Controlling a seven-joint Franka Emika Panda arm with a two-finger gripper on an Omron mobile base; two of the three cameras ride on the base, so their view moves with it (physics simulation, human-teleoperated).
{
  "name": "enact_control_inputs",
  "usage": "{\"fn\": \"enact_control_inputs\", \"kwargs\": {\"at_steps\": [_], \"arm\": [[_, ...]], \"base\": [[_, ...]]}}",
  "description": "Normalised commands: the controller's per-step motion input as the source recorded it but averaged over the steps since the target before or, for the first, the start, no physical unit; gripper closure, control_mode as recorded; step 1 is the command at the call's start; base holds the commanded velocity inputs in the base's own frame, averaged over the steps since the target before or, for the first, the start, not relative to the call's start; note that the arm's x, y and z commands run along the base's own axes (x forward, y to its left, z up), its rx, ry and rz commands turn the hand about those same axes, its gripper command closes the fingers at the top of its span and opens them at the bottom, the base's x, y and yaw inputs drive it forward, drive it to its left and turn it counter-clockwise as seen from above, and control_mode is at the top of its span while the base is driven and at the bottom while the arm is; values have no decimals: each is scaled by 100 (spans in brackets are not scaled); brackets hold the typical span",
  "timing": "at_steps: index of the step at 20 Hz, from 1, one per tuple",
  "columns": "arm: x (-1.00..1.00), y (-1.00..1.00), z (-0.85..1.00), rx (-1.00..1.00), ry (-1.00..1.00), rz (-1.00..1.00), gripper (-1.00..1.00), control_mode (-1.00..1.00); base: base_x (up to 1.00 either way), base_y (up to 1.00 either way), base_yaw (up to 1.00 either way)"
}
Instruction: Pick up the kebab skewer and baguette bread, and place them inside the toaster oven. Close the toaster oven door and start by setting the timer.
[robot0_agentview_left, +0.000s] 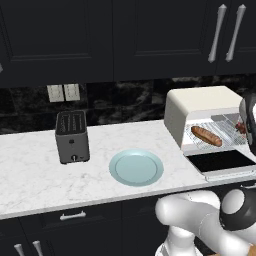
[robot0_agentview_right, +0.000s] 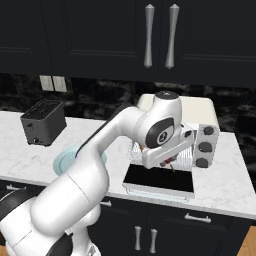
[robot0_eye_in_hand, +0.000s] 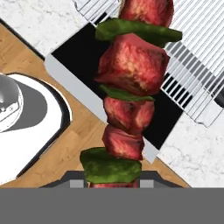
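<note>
With the baguette bread (robot0_agentview_left: 206, 136) already lying on the wire rack (robot0_agentview_left: 227, 129) inside the toaster oven (robot0_agentview_left: 200, 102), half the loading looks done. Jaws are clamped on the kebab skewer (robot0_eye_in_hand: 129, 92), which runs from 6 to 12 o'clock up the hand view, red meat chunks and green pepper pieces, hanging over the open toaster oven door (robot0_eye_in_hand: 85, 59) and the rack's front edge. In the right base view the gripper (robot0_agentview_right: 167, 161) sits just in front of the oven mouth, above the dropped door (robot0_agentview_right: 160, 181), a bit of skewer showing under the hand. Skewer not yet on the rack, so far as I can tell.

Plate (robot0_agentview_left: 136, 167) on the bench (robot0_agentview_left: 30, 175) is bare, at about 9 o'clock from the oven in the left base view; slot toaster (robot0_agentview_left: 72, 136) further out at 9 o'clock, not part of this.

Left to do, my read: push skewer in beside the bread, let go, pull the arm out, swing the door up shut, then turn the timer knob, one of the knobs (robot0_agentview_right: 206, 146) on the oven's right side. Which one is the timer, can't tell. Roughly halfway through.
</note>
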Motion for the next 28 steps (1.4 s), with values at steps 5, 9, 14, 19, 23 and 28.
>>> {"fn": "enact_control_inputs", "kwargs": {"at_steps": [5, 9, 14, 19, 23, 28], "arm": [[40, 0, -37, 0, 0, 0, 100, -100], [62, 0, -9, 0, 0, 0, 100, -100], [45, -1, -19, 2, 0, 0, 100, -100], [43, 0, -19, 5, 0, 0, 100, -100], [29, 0, -13, 4, 0, 0, 100, -100], [7, -1, -25, 4, 0, 0, 100, -100]], "base": [[0, 0, 0], [0, 0, 0], [0, 0, 0], [0, 0, 0], [0, 0, 0], [0, 0, 0]]}}
